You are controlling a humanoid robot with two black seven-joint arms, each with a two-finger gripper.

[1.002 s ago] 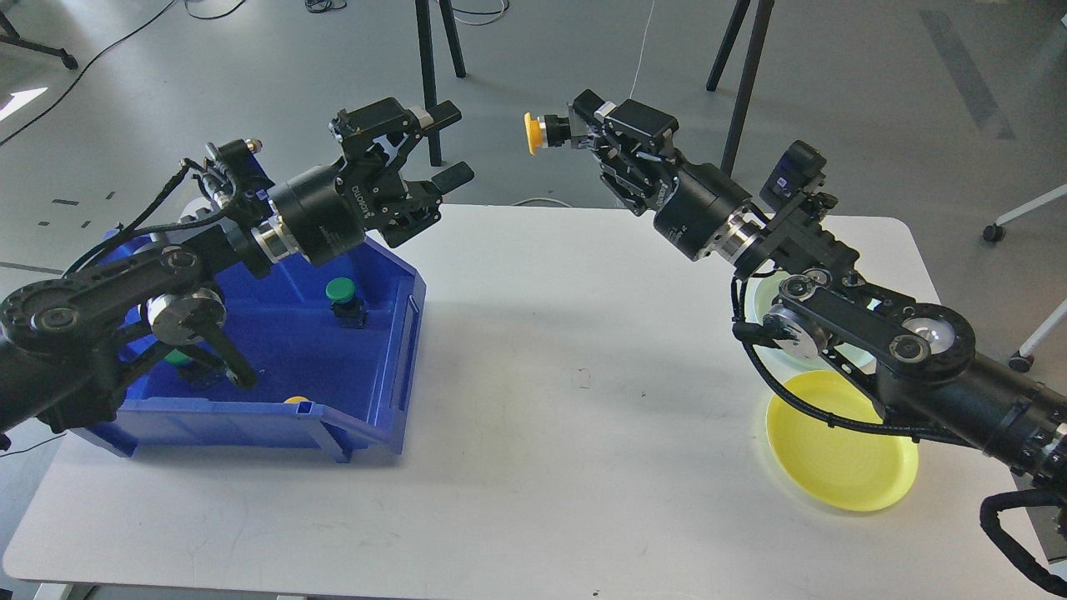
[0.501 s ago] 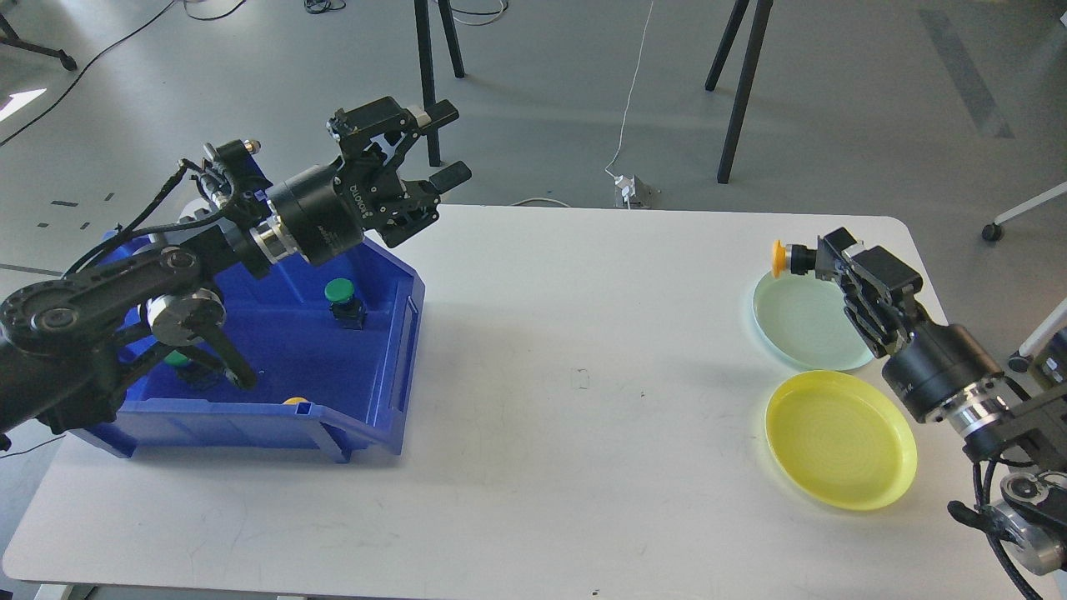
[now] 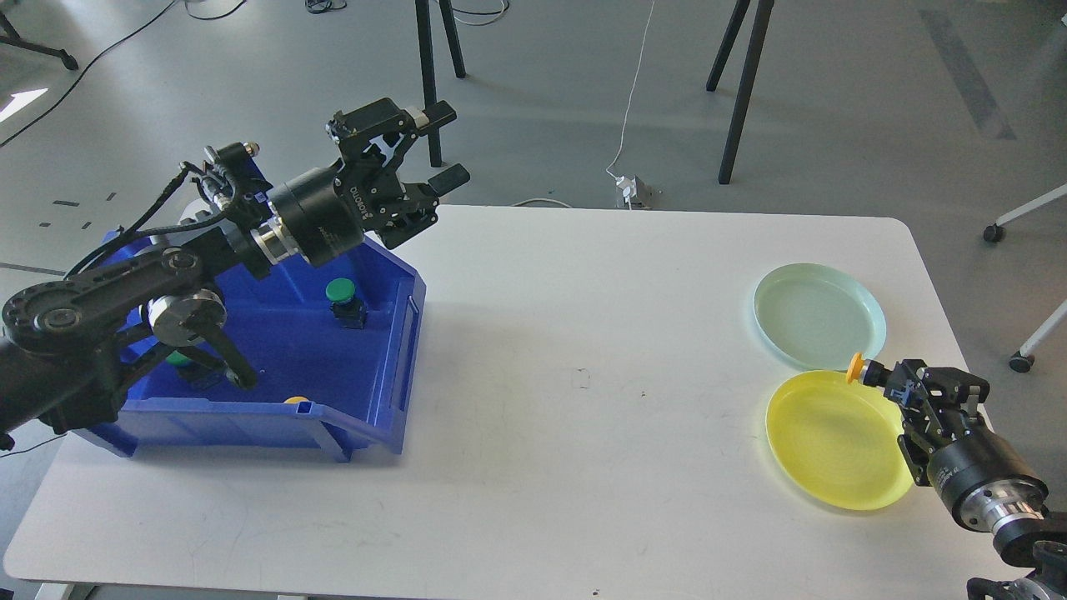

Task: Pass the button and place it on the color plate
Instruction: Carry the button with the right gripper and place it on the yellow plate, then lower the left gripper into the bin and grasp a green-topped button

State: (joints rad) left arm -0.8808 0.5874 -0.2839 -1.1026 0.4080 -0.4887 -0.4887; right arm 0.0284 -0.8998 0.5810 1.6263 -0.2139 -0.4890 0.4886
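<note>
The right hand (image 3: pixel 885 379) holds the yellow button (image 3: pixel 855 367) tight between its two fingers. The button's round yellow top points to the left, and its dark body sits in the hand. The button hangs just over the far rim of the yellow plate (image 3: pixel 825 450), at the spot where that plate comes close to the pale green plate (image 3: pixel 813 312). I cannot tell if the button touches the yellow plate. The pale green plate lies just behind the yellow plate, and both plates rest on the white worktop (image 3: pixel 583 350) near its right side. The right arm comes in from the bottom right corner, past the yellow plate. The left hand (image 3: pixel 433 150) is far away from the yellow plate, on the other side of the worktop. Its fingers are spread wide and it holds nothing. It floats above the back corner of the blue bin (image 3: pixel 383 367). The blue bin sits on the left side of the worktop, well apart from the yellow plate. Inside the bin stands a green button (image 3: pixel 340 292). Another green button (image 3: pixel 177 359) peeks out from behind the left arm. A little bit of something yellow (image 3: pixel 294 401) shows at the bin's front wall.
</note>
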